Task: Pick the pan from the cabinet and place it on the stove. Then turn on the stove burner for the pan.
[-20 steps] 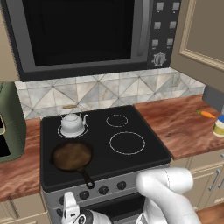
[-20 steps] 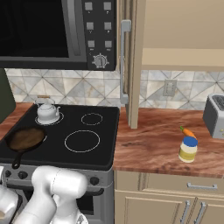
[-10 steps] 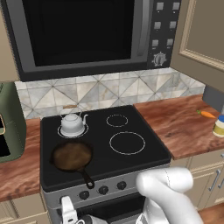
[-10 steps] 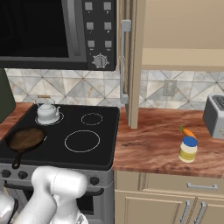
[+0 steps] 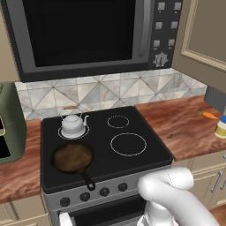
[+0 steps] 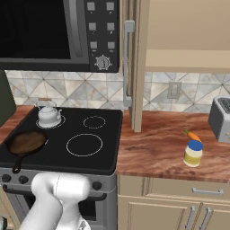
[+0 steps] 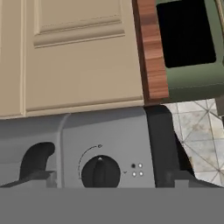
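— Pan [image 5: 72,156] first: where do we see it?
— On the stove [image 5: 132,163], front-left ring, handle toward 5 o'clock, kettle [image 5: 73,125] behind at 12.
— And our gripper [image 7: 105,179]?
— Spread wide, empty, straddling a black knob [image 7: 100,172] on the stove front, apart from the pan.

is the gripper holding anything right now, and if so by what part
Nothing is held. In the hand view the gripper is open, its fingertips standing apart on either side of a black stove knob without touching it. The pan sits free on the stove.
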Motion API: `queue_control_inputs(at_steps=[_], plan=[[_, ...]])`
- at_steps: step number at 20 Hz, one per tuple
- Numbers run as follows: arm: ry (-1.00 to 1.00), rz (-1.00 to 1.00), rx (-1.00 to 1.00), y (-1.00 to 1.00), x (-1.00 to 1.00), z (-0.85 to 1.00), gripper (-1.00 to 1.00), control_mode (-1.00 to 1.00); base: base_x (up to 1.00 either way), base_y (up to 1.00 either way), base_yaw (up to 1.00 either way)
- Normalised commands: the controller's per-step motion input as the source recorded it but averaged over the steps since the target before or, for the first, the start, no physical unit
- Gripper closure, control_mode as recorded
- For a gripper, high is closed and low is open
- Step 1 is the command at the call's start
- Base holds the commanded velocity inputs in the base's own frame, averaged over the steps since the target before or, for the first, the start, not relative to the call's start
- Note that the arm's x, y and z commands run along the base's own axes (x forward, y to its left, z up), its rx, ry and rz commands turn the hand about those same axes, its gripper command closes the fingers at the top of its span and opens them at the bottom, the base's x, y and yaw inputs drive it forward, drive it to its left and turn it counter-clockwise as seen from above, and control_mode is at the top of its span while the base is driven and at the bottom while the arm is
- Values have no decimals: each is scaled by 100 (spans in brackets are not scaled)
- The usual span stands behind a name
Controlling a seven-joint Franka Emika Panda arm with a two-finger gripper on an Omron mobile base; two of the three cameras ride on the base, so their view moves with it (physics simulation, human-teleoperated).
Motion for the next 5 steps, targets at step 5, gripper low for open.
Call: queue_control_inputs(at_steps=[5], plan=[[-4, 0, -1, 5, -70, 14, -100, -100, 0, 0, 0]])
